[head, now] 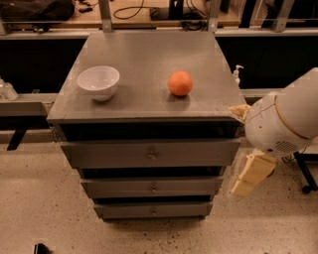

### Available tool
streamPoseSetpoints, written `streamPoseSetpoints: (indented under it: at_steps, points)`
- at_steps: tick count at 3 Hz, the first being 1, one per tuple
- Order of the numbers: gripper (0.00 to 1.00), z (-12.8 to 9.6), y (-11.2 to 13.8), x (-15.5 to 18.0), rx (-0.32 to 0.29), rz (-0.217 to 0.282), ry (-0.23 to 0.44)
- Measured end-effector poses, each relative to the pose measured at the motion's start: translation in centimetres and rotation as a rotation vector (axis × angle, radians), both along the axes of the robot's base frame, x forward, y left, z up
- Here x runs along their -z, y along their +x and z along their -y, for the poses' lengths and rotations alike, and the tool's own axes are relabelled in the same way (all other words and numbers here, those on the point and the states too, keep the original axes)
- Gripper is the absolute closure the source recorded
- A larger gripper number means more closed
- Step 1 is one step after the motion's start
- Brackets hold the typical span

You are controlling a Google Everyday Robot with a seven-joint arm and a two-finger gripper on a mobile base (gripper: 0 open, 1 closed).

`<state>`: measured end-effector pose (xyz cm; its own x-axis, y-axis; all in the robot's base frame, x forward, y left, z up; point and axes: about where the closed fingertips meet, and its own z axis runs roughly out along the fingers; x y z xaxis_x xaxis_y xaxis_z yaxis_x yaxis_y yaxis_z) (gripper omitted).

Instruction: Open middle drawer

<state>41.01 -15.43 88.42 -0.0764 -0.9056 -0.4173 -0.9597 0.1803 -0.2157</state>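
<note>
We see a grey cabinet top (149, 54) carrying two things: a white bowl (99, 82) toward its left front and an orange (180, 83) right of centre, well apart from each other. The cabinet stands on a speckled floor (35, 198). The gripper (251, 174) hangs low beside the cabinet's right side, above the floor and off the top.

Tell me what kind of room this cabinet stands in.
Probably a lab or workshop: a grey metal drawer cabinet on speckled floor, cables on a bench behind. The tool hangs right of the top drawer.
</note>
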Motion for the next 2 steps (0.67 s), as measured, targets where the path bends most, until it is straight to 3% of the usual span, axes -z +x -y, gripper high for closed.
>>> streamPoseSetpoints:
  at_steps: [1, 2]
  points:
    - [0.00, 0.9, -0.1, 6.0, -0.027, -0.087, 0.043]
    - [0.00, 3.6, -0.6, 13.5, -0.026, -0.102, 0.108]
